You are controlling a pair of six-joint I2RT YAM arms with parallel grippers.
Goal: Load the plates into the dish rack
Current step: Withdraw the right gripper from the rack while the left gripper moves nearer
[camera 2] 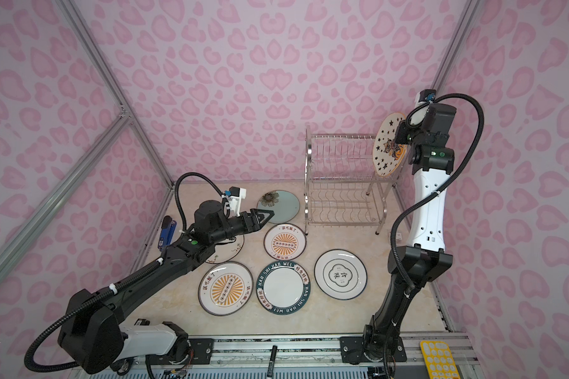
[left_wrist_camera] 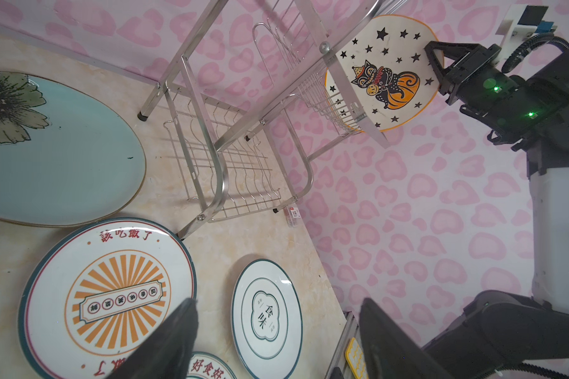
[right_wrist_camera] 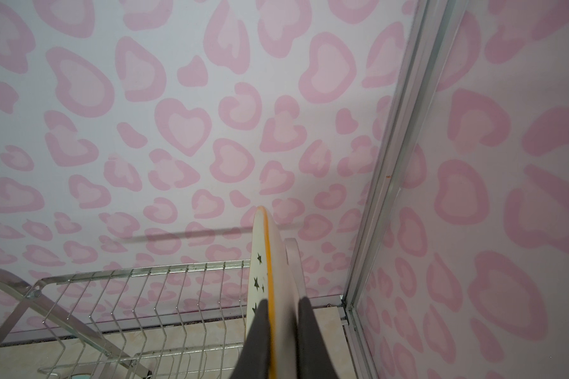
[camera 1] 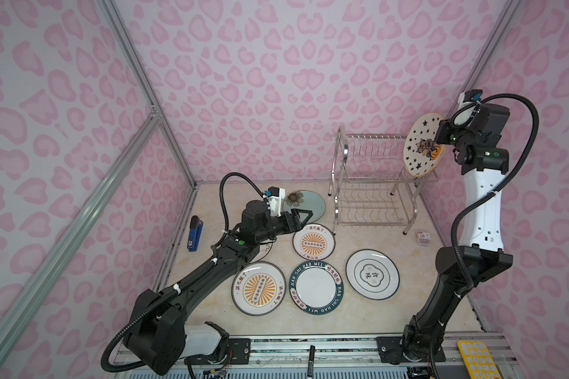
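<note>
Right wrist view shows the star-and-cat plate (right_wrist_camera: 259,279) edge-on, cream with black stars and a thin orange rim, and the right gripper (right_wrist_camera: 284,315) is clamped on that rim with one finger against each face. In both top views this plate stands upright over the right end of the dish rack (camera 1: 375,136), its lower edge down at the upper tier; whether it sits in a slot I cannot tell. In the left wrist view its face carries a black cat on an orange pumpkin shape. It is the one plate at the chrome two-tier rack. The other six lie flat on the table (camera 1: 342,321): the pale blue flower plate (camera 1: 311,203) just left of the rack, the far sunburst plate (camera 1: 313,244) in front of it, then a row of the near sunburst plate (camera 1: 259,288), the teal-rimmed lettered plate (camera 1: 316,288) and the white emblem plate (camera 1: 372,275). The cream floral plate (camera 2: 234,251) is mostly hidden under the left arm. The left gripper (camera 1: 306,215) hovers over the near edge of the blue plate, jaws wide apart and holding nothing. A blue stapler (camera 1: 194,233) lies by the left wall and a small box (camera 1: 423,238) beside the rack's right foot. A black marker (camera 1: 311,359) rests on the front rail.
</note>
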